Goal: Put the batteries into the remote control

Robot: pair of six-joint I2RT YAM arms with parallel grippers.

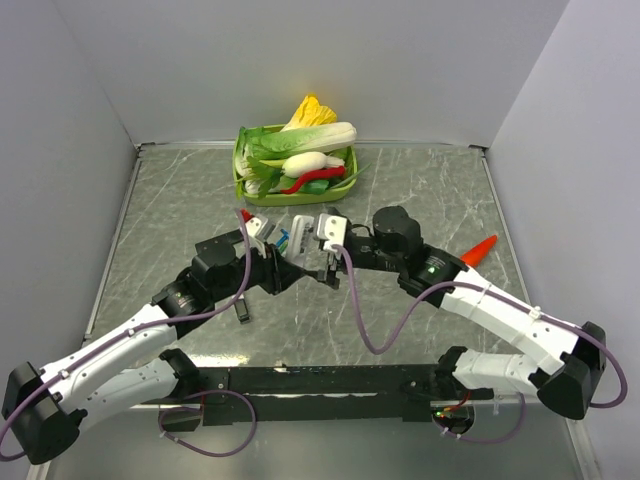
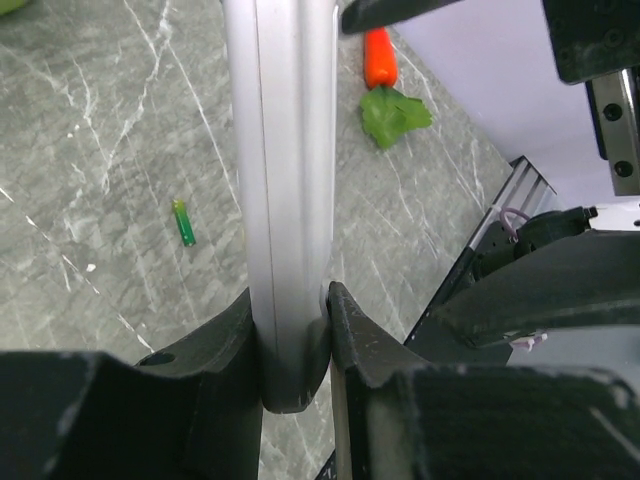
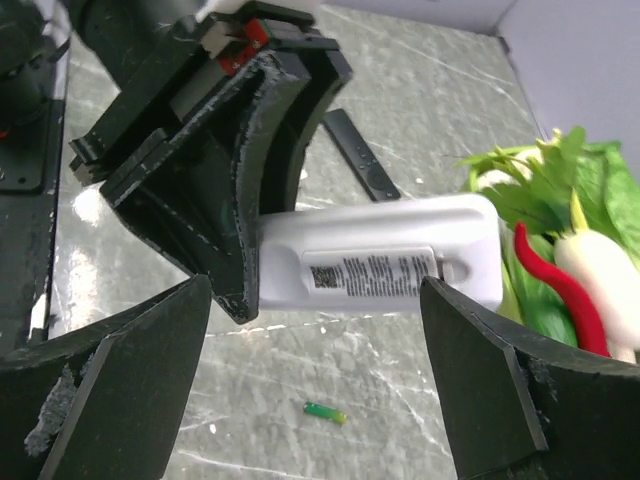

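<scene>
Two arms meet over the middle of the worktop [image 1: 170, 200], the left arm [image 1: 110, 350] reaching in from the near left and the right arm [image 1: 510, 315] from the near right.

Left jaws: closed on one end of the white remote control [image 3: 400, 262]. One finger [image 2: 360, 340] presses on each flat face. The remote is held off the worktop, with its printed label facing the right wrist camera.

Right jaws: spread wide and holding nothing. Their fingers [image 3: 130, 380] both stand on the label side of the white remote without touching it.

Battery location: one green battery [image 3: 325, 411] lies flat on the worktop close to the held remote. It is apart from the remote and touches neither set of jaws. Whether the remote's battery compartment is open cannot be told.

Other items:
- A black remote [image 3: 362, 155] lies flat on the worktop, apart from the white one.
- A green basket [image 1: 240, 185] stands at the far middle, filled with vegetables, including a long red chilli [image 1: 318, 180].
- A carrot [image 1: 478, 249] lies on the right side of the worktop, just beside the right arm.
</scene>
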